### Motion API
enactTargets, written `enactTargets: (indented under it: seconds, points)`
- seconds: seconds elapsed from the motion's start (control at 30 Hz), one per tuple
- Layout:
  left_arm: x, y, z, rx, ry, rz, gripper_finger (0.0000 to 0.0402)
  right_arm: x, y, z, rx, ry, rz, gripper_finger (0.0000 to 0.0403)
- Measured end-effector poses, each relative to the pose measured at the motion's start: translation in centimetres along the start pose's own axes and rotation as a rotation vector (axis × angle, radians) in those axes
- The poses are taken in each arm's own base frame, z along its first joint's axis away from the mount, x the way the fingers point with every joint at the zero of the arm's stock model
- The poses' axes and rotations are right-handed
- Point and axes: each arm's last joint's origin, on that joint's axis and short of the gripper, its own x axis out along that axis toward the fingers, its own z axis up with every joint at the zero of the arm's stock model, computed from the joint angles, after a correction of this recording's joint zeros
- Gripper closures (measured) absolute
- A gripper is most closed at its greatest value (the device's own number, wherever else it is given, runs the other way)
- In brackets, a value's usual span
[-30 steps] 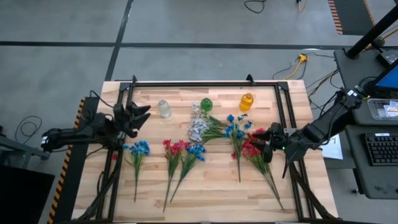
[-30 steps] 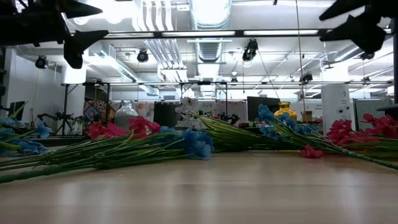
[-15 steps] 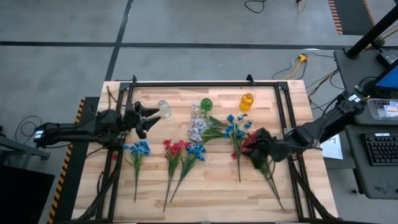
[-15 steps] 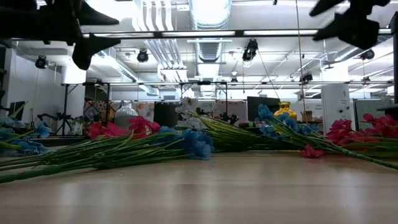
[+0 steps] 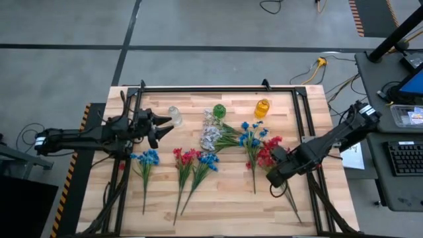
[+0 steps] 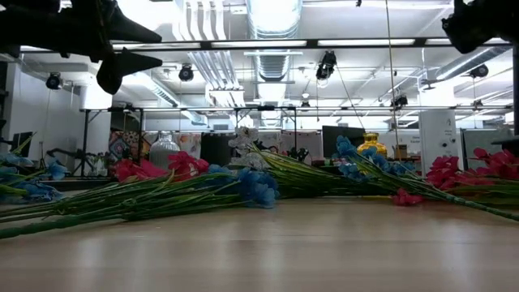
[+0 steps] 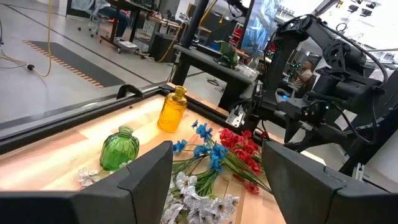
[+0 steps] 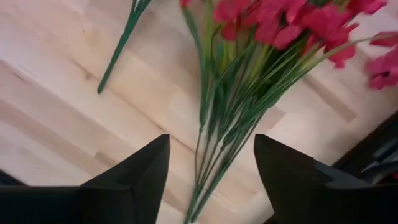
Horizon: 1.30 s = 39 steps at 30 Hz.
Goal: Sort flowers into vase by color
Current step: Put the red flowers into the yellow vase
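Note:
Six sprays lie flat on the wooden table: blue (image 5: 146,158), red (image 5: 185,157), blue (image 5: 208,160), white (image 5: 213,135), blue (image 5: 251,135) and red (image 5: 268,152). Their stems point toward the near edge, except the white spray's, which point right. A clear vase (image 5: 174,116), a green vase (image 5: 219,110) and a yellow vase (image 5: 262,107) stand upright at the far side. My left gripper (image 5: 158,122) is open in the air just left of the clear vase. My right gripper (image 5: 274,175) is open and points down over the stems (image 8: 214,134) of the right red spray, one finger on either side, touching nothing.
A black frame rail (image 5: 301,119) runs along the table's right and far edges. Bare wood (image 5: 225,205) lies near the front edge between the stems. In the left wrist view, the right arm (image 7: 323,93) stands beyond the flowers.
My right gripper has gone toward the table's near edge, from over the red blossoms to over their stems, and has tipped to point down. My left gripper has gone toward the table's right edge, nearer the clear vase. The flowers have stayed still.

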Motion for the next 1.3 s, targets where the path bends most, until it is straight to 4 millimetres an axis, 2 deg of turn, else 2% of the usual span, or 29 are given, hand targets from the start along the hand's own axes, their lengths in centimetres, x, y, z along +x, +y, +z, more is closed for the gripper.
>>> enactTargets:
  seconds: [0.13, 0.27, 0.47, 0.63, 0.8, 1.0, 1.3]
  points:
    - [0.0, 0.0, 0.0, 0.000, 0.000, 0.001, 0.0167, 0.8, 0.0, -0.1, 0.031, 0.036, -0.027, 0.0122]
    - [0.0, 0.0, 0.0, 0.000, 0.001, 0.001, 0.0167, 2.7, -0.1, -0.4, 0.056, 0.050, -0.070, 0.0084]
    - [0.1, 0.1, -0.2, 0.004, 0.017, 0.008, 0.0167, 5.8, 0.3, -0.6, 0.056, 0.066, -0.133, 0.0068]
    - [0.2, 0.1, -0.3, 0.005, 0.023, 0.011, 0.0167, 7.1, 0.4, -0.5, 0.050, 0.067, -0.204, 0.0086]
    - [0.3, 0.1, -0.3, 0.006, 0.026, 0.013, 0.0167, 7.9, 0.4, -0.4, 0.027, 0.039, -0.235, 0.0126]
    - [0.3, 0.1, -0.3, 0.006, 0.028, 0.014, 0.0167, 7.7, -0.2, -0.5, 0.010, 0.042, -0.287, 0.0168]
    - [0.3, 0.1, -0.3, 0.006, 0.029, 0.014, 0.0167, 8.4, -0.6, -0.4, 0.006, 0.010, -0.262, 0.0183]
